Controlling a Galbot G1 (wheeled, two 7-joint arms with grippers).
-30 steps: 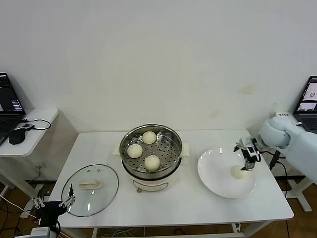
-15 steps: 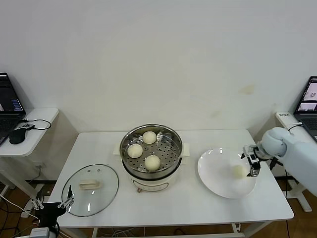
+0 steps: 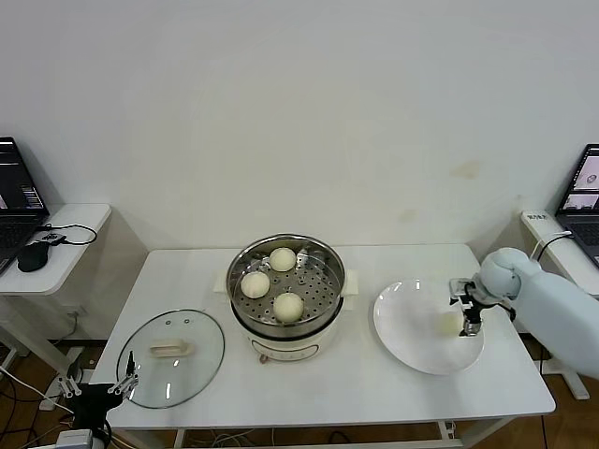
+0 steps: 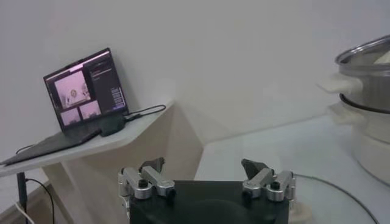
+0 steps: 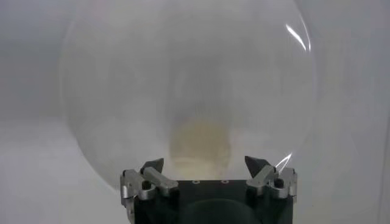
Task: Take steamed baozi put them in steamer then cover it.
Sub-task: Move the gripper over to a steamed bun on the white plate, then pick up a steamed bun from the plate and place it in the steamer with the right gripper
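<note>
Far left: small side desk (image 3: 70,245) with open laptop (image 3: 19,192) and black mouse (image 3: 34,254). Left gripper (image 3: 128,375) parked high off near-left corner of white rectangular table (image 3: 374,393), fingers spread wide, holding nothing; same in left wrist view (image 4: 207,175). Round clear glass cover with metal rim and cream flat handle (image 3: 171,357) lying flat on table's near-left part, just beside left gripper. Centre: round shiny steel perforated steamer on cream-white pot base (image 3: 286,297), uncovered, with three pale round dough baozi inside (image 3: 287,306) (image 3: 255,283) (image 3: 282,259). Right: flat round white plate (image 3: 412,337) with fourth cream-white baozi (image 3: 450,323) on its right part. Right gripper (image 3: 465,304) low over plate at its right edge, fingers wide either side of that baozi (image 5: 200,145), not closed on it.
</note>
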